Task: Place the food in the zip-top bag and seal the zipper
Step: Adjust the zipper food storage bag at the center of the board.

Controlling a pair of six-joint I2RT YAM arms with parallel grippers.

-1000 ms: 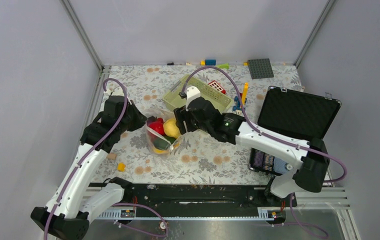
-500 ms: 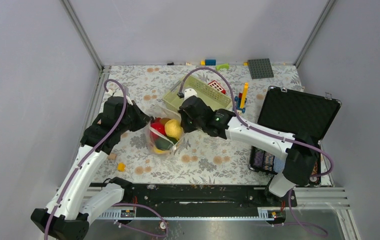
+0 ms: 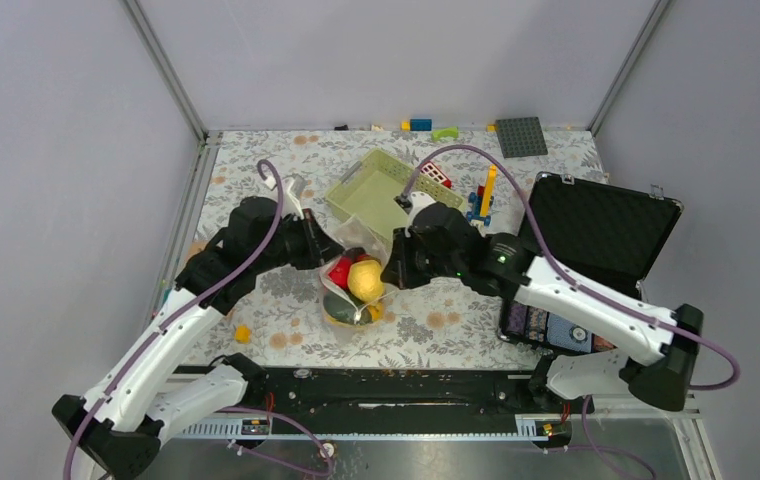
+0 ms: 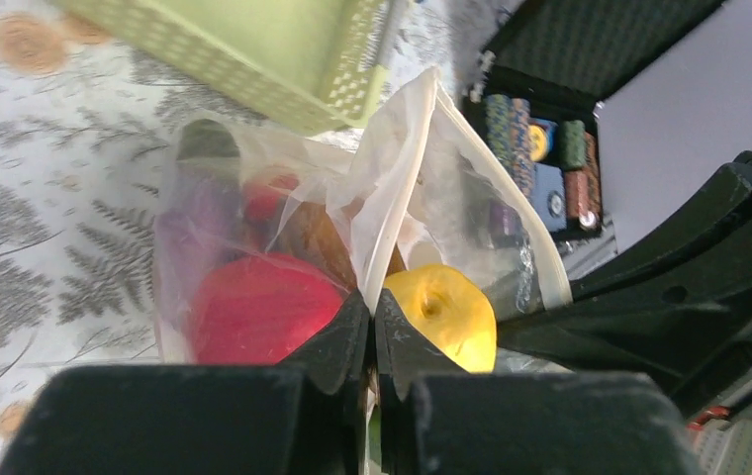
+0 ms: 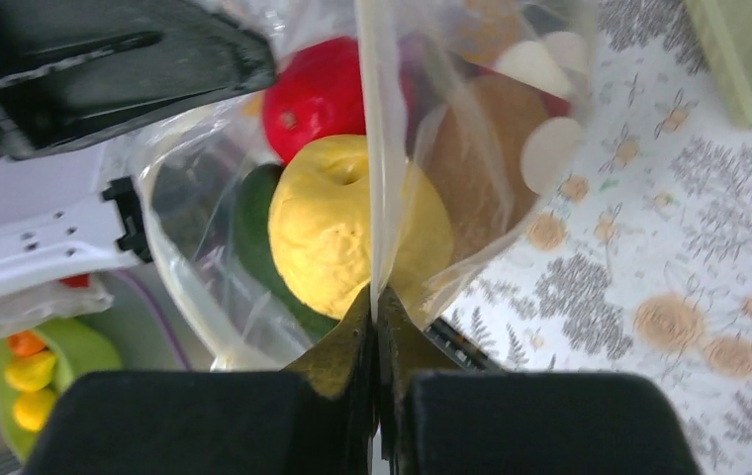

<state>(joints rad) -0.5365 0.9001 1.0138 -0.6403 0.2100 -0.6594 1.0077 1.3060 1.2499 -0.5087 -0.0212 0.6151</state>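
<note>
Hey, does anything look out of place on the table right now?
A small yellow piece lies alone on the tablecloth, left of the zip-top bag that the left gripper and right gripper each pinch. It may belong inside; too small to tell. Nothing else stands out.

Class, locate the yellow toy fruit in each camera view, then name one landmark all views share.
Top external: yellow fruit at centre, inside the zip-top bag.
Left wrist: bottom centre, just right of the left gripper.
Right wrist: centre, seen through the bag.
Shared landmark: the red fruit beside it.
</note>
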